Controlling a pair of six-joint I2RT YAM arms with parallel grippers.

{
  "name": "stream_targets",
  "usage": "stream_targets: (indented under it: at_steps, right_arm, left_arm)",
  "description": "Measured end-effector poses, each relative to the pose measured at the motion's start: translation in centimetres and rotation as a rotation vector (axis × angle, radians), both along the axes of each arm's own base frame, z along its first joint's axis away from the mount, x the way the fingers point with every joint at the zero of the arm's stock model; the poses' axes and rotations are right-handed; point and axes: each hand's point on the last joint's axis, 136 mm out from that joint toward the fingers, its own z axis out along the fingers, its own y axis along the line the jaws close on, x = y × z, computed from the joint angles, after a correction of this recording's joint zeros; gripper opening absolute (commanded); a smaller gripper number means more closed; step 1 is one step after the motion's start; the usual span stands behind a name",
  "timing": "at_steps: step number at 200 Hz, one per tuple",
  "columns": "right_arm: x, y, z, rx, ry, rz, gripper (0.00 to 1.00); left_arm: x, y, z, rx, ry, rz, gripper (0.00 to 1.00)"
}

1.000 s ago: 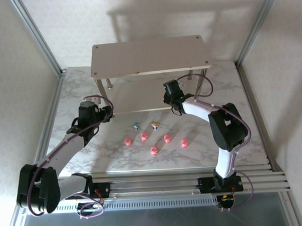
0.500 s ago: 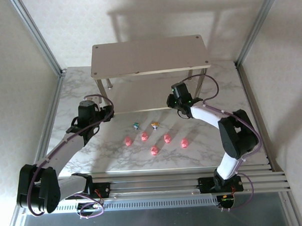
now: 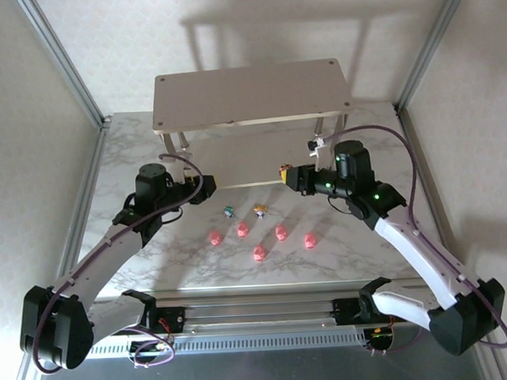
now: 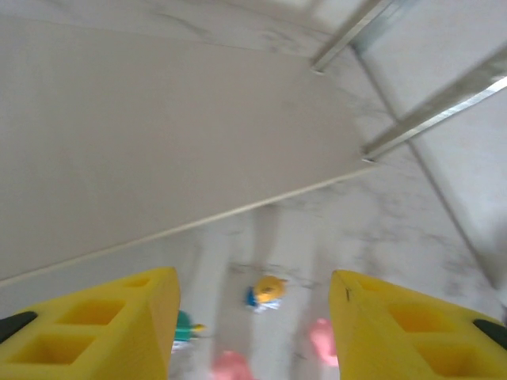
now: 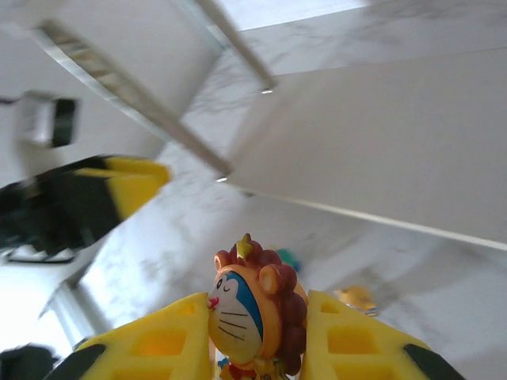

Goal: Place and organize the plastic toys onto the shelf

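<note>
Your right pincer (image 5: 257, 321) is closed on the red-maned figurine (image 5: 255, 305), with one yellow finger pressed against each side of it. In the top view it hangs just in front of the right end of the lower board (image 3: 235, 164) of the shelf (image 3: 249, 93). The upper board overhangs most of that tier.

Your left pincer (image 4: 253, 317) is half open with nothing between its fingers. It points across the bench (image 3: 403, 141) at the front edge of the lower board, near that board's left end. The two pincers face each other along that edge, well apart.

The other toys lie on the bench between the two arms, clear of the shelf. The teal figurine (image 3: 227, 211) and the yellow-orange figurine (image 3: 259, 211) are nearest the board. Behind them, toward you, are five pink pigs: four in a loose row (image 3: 213, 238) (image 3: 243, 230) (image 3: 281, 232) (image 3: 309, 240) and one closer to the bases (image 3: 259, 254). None of them touch each other.

From the left wrist, the slim metal legs (image 4: 428, 119) stand at the far end of the board.
</note>
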Motion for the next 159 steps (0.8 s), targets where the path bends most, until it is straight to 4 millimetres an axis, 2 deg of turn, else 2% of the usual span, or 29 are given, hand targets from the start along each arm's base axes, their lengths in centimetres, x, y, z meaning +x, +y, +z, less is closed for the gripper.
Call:
stream_targets:
  at_steps: [18, 40, 88, 122, 159]
  right_arm:
    - [-2.1, 0.5, 0.6, 0.052, 0.02, 0.078, 0.15]
    - [-3.8, 1.1, 0.5, 0.107, 0.09, 0.144, 0.16]
    - [-5.4, 2.4, 0.5, 0.214, 0.199, 0.244, 0.15]
    - [-6.2, 2.7, 0.8, 0.229, 0.19, 0.284, 0.15]
    - [-7.0, 3.0, 1.4, 0.24, 0.151, 0.316, 0.15]
  left_arm:
    - [-1.5, -1.8, 1.4, -0.035, -0.027, -0.085, 0.52]
    - [-3.7, -4.0, 3.4, -0.045, -0.088, -0.192, 0.53]
    - [-8.4, -7.4, 6.3, -0.045, -0.207, -0.388, 0.57]
    - [-9.0, -7.9, 6.6, -0.079, -0.185, -0.414, 0.57]
    - [-9.6, -8.6, 8.1, -0.173, -0.168, -0.455, 0.57]
